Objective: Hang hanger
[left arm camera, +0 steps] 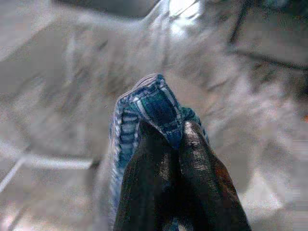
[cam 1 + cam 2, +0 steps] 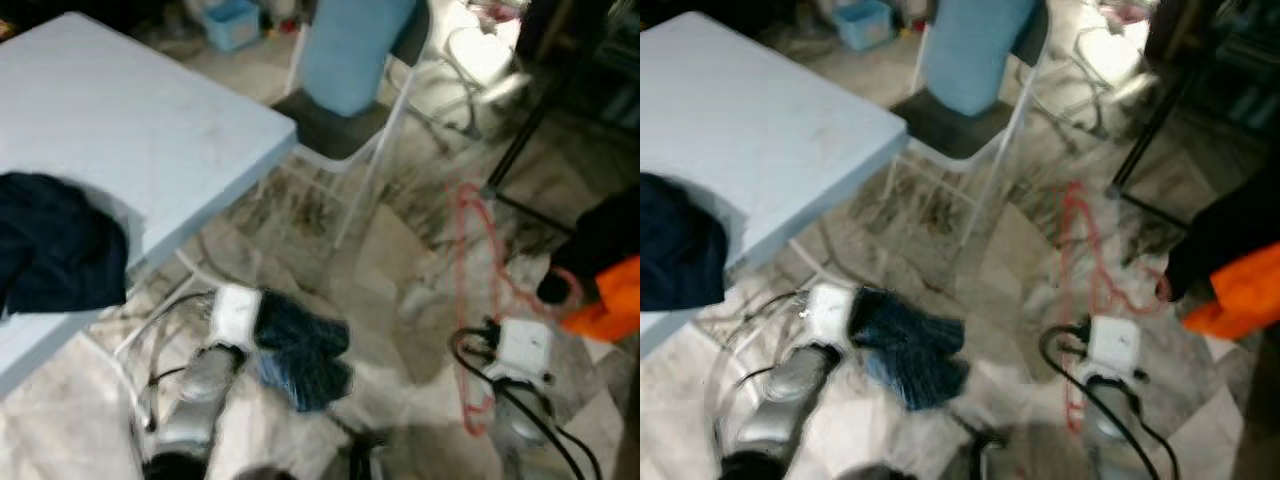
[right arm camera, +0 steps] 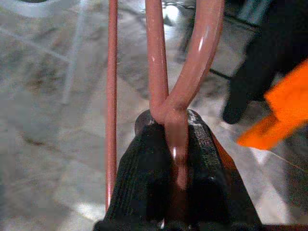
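Note:
My right gripper is shut on a red plastic hanger, clamping it where the hook meets the neck. In the eye views the hanger stands up from my right wrist over the marble floor, low on the right. My left gripper is shut on a blue plaid cloth, folded over its black fingers. That cloth hangs bunched off my left wrist at the bottom middle.
A light blue table with a dark garment fills the left. A white folding chair with a blue backrest stands ahead. At the right edge a person's orange and black clothing is close. A dark stand leg slants at the upper right.

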Available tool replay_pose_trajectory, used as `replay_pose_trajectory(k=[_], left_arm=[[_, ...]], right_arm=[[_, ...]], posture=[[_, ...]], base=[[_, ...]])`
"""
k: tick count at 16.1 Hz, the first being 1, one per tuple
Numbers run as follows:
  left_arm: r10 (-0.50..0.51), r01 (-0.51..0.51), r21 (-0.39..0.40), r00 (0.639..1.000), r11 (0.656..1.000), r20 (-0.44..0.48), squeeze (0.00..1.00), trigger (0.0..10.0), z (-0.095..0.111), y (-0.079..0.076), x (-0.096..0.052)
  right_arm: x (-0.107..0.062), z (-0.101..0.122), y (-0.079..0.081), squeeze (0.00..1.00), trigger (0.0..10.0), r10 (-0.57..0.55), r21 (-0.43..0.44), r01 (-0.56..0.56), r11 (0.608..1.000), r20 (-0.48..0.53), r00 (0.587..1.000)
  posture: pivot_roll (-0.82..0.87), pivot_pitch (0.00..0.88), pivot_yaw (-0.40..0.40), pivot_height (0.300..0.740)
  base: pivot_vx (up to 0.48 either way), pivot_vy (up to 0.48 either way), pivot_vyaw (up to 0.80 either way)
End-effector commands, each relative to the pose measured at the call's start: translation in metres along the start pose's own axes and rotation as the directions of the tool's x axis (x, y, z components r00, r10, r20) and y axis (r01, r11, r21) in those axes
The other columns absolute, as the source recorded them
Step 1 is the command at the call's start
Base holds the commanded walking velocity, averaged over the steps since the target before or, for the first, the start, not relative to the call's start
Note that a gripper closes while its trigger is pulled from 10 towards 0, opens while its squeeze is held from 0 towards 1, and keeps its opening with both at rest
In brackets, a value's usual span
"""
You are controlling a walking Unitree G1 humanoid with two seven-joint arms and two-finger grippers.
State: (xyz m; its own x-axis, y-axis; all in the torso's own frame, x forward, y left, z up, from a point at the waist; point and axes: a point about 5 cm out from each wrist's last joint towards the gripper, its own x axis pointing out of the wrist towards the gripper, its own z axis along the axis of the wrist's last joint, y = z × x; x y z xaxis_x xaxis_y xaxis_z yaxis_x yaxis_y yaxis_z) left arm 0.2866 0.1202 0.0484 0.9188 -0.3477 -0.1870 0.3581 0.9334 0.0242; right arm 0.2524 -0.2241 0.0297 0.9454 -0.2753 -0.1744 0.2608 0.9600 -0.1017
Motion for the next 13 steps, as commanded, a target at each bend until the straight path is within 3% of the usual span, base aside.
replay_pose_trajectory(k=[1,6,11,13], left_arm=[[0.016,-0.016,0.002,0.999,1.000,-0.040,0.00,10.0,-0.0129,0.0070,-0.0081],[0.001,-0.001,0.009,0.999,1.000,-0.035,0.00,10.0,-0.0148,0.0050,-0.0068],[-0.008,0.008,0.000,0.999,1.000,-0.040,0.00,10.0,-0.0174,0.0026,-0.0047],[-0.014,0.014,0.002,0.999,1.000,-0.043,0.00,10.0,-0.0185,0.0014,-0.0044]], right_arm=[[-0.0017,-0.0016,0.0030,0.00,10.0,0.001,0.009,-0.001,1.000,-0.006,1.000],[0.0003,0.0000,0.0062,0.00,10.0,0.006,0.017,-0.006,1.000,-0.001,1.000],[-0.0021,-0.0027,0.0062,0.00,10.0,0.003,0.016,-0.003,1.000,-0.010,1.000],[-0.0027,-0.0035,0.0059,0.00,10.0,0.002,0.016,-0.002,1.000,-0.014,1.000]], posture=[[-0.08,0.188,0.026,0.740],[-0.07,0.187,0.028,0.740],[-0.08,0.198,0.032,0.740],[-0.08,0.201,0.033,0.740]], base=[[0.000,0.000,-0.80],[0.000,0.000,-0.57],[0.000,0.000,0.00],[0.000,0.000,-0.63]])
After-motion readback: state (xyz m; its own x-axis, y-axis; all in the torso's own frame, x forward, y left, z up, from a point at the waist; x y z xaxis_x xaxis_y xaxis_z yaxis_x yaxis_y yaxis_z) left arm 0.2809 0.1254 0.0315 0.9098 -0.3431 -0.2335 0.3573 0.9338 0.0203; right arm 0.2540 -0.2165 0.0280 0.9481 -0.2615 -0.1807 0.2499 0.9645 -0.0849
